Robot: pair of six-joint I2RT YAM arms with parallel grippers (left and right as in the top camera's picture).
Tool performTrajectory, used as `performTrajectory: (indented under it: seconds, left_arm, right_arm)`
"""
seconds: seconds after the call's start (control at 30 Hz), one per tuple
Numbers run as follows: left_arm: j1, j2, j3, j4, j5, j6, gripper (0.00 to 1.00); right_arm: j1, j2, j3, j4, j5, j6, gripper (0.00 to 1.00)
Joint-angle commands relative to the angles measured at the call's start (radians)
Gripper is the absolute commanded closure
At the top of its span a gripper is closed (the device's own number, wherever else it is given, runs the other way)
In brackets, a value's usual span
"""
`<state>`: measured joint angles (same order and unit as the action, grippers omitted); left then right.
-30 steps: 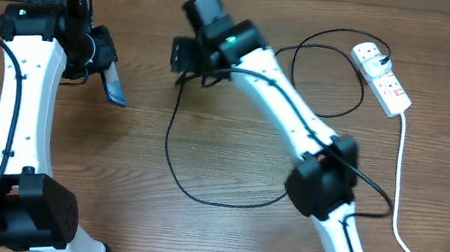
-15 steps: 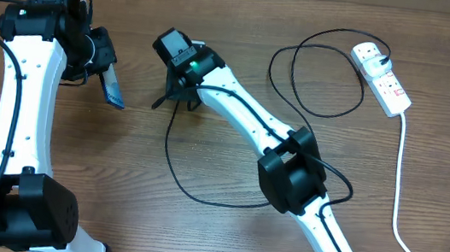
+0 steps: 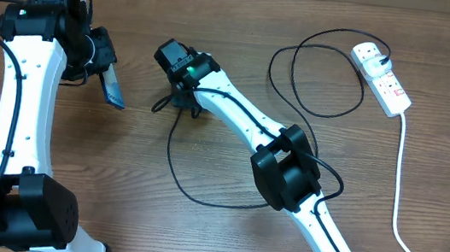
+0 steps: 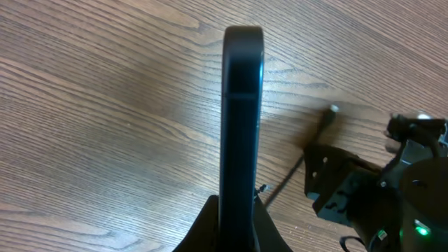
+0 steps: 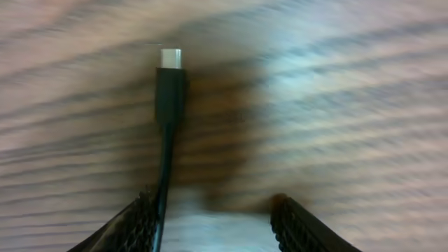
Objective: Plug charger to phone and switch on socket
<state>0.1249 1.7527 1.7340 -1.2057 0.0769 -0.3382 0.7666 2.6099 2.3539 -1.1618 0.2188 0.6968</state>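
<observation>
While the left gripper [image 3: 104, 66] clenches the phone [image 4: 241, 126] edge-on, its screen writing faintly visible from overhead, the right gripper [image 5: 210, 210] stands released low over the table [image 3: 426, 168], with the charger [image 5: 170, 84] tip lying flat just beside one finger. The socket [image 3: 382, 76] lies far right, its markings too small to read.

The table [image 3: 128, 217] is warm brown wood with darker streaked grain. The charger [image 5: 170, 91] is black, its connector tip pale silver. The phone [image 4: 241, 119] shows a dark blue-black edge, and blue from overhead. The socket [image 3: 382, 75] is white with small red switches, its thick cord [image 3: 399, 165] white too. The left arm [image 3: 16, 109] and right arm [image 3: 235, 114] are white with black joints; a green light [image 3: 187, 68] glows on the right one. The right tool [image 5: 210, 203] has black ribbed fingers
</observation>
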Motion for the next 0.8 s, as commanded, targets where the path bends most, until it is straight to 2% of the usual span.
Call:
performTrajectory:
  seconds: [0.0,0.13,0.23,0.43,0.57,0.63,0.77]
  left_arm:
    - [0.003,-0.006,-0.004,0.002,-0.006,-0.014,0.96]
    - [0.003,-0.006,-0.004,0.002,-0.006,-0.014,0.96]
    - [0.003,-0.006,-0.003,0.002,-0.002,-0.014,0.96]
    - [0.003,-0.006,-0.003,0.002,0.002,-0.014,0.96]
    - [0.003,-0.006,-0.004,0.002,0.002,-0.014,0.96]
    - [0.003,-0.006,-0.004,0.002,0.002,-0.014,0.96]
    - [0.003,-0.006,-0.004,0.002,0.002,-0.014,0.96]
  right_arm:
    - [-0.008,0.002,-0.010,-0.056,0.072,0.090,0.47]
    - [-0.028,0.002,-0.010,-0.163,0.076,0.201,0.53]
    - [-0.042,0.002,-0.010,-0.216,0.072,0.265,0.52]
    - [-0.069,0.001,-0.010,-0.170,0.025,0.264,0.40]
    - [-0.099,0.001,-0.010,-0.126,0.000,0.262,0.39]
    - [-0.115,0.001,-0.010,-0.109,-0.016,0.250,0.43]
    - [-0.155,0.002,-0.011,-0.100,-0.087,0.241,0.57]
